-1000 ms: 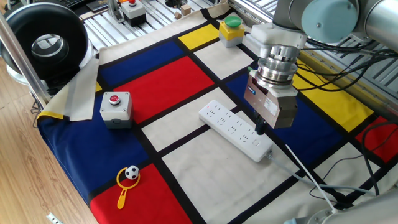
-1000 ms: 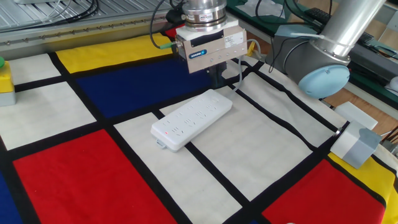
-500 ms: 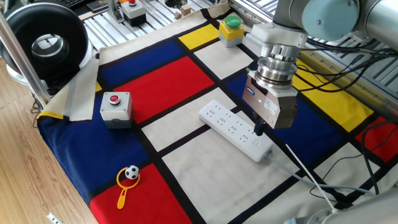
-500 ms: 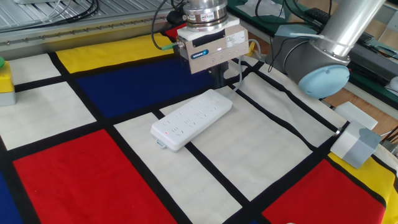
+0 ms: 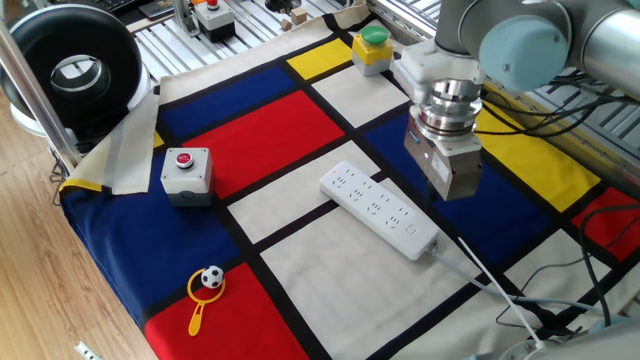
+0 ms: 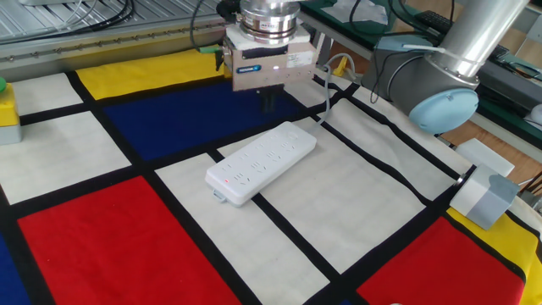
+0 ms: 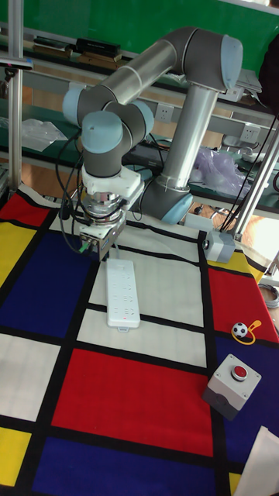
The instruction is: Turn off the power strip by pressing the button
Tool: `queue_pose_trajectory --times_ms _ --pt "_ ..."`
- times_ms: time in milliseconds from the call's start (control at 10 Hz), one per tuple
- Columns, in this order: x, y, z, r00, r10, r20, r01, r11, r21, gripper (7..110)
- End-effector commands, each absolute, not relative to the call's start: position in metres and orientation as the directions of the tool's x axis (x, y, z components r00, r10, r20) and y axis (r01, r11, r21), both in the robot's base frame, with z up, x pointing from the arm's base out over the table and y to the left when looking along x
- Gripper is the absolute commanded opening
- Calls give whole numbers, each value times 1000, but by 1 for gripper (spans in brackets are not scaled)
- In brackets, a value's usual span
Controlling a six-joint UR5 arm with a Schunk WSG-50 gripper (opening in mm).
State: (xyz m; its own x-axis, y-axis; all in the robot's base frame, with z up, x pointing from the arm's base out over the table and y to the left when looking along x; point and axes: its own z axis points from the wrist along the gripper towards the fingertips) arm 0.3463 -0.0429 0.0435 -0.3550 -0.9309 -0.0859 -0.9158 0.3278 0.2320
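Toy (image 5: 207, 285): a small football on a yellow loop handle lies nearest the front edge in one fixed view, on a red patch of the cloth.
Red button (image 5: 186, 170): sits on its grey box on a blue patch, well apart from the strip.
Cloth (image 5: 270, 125): red, blue, yellow and white blocks with black bands cover the desk.
Strip (image 5: 379, 209): the long white bar lies flat on a white block, slanted across it, sockets facing up; its white cable (image 5: 490, 275) runs off from the end nearest the claw.
Light: a tiny red dot shows near the end of the strip away from the arm in the other fixed view (image 6: 226, 181) and in the tall view.
Button: small and square, on the casing near the strip's cable end.
Claw (image 6: 268, 101): hangs fingers down above the blue block just beside the strip's cable end, not touching the strip; the dark fingers are seen as one short stub, so I cannot tell whether they are apart or together.
Arm (image 7: 167, 85): silver tubes with pale blue caps bend down to the claw.
Green button (image 5: 371, 47): stands on its yellow box at the far edge, behind the arm's wrist.
Grey block (image 6: 483, 196): rests at the cloth's edge, well away from the strip.
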Motion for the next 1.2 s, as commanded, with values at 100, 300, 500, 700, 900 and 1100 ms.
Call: queue_pose_trajectory --times_ms 100,300,500,700,900,1100 --pt "350 -25 49 -275 -944 -181 -946 232 228 7" --pt "360 -23 48 -236 -949 -209 -963 199 183 7" --pt "355 -2 53 -229 -934 -275 -961 172 218 7" --pt "359 23 45 -256 -926 -277 -954 196 225 7" --pt "348 9 28 -221 -951 -217 -951 161 263 7" --pt "331 3 29 -207 -956 -210 -942 136 308 7"
